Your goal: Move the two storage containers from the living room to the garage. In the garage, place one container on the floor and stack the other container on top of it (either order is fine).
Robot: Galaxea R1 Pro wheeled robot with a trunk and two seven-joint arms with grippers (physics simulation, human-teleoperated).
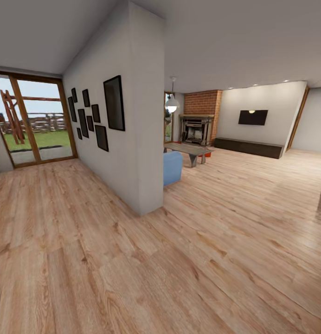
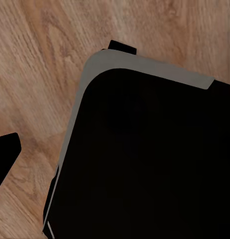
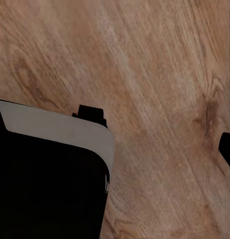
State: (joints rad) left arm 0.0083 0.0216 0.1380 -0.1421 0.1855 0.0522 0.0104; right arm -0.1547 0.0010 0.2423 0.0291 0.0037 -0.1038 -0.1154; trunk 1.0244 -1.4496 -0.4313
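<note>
From a hallway I look across the light wood plank floor [image 1: 234, 232] into the living room, with its red brick fireplace [image 1: 201, 117], grey coffee table [image 1: 188, 149] and a corner of the blue sofa [image 1: 172, 167]. A small red-orange shape [image 1: 206, 154] sits on the floor under the table's right end; it is too small to tell whether it is a storage container. One dark fingertip [image 2: 5, 154] of the left gripper shows at the frame edge, and one fingertip [image 3: 228, 152] of the right gripper likewise. Both hang over bare planks, holding nothing.
A white dividing wall [image 1: 132, 139] with black picture frames [image 1: 114, 103] ends just ahead, left of the living-room opening. Glass doors [image 1: 35, 120] close the hallway's far left end. A low dark cabinet [image 1: 248, 147] and a wall TV [image 1: 253, 117] stand at the back. My black base [image 2: 145, 159] lies beneath both wrists.
</note>
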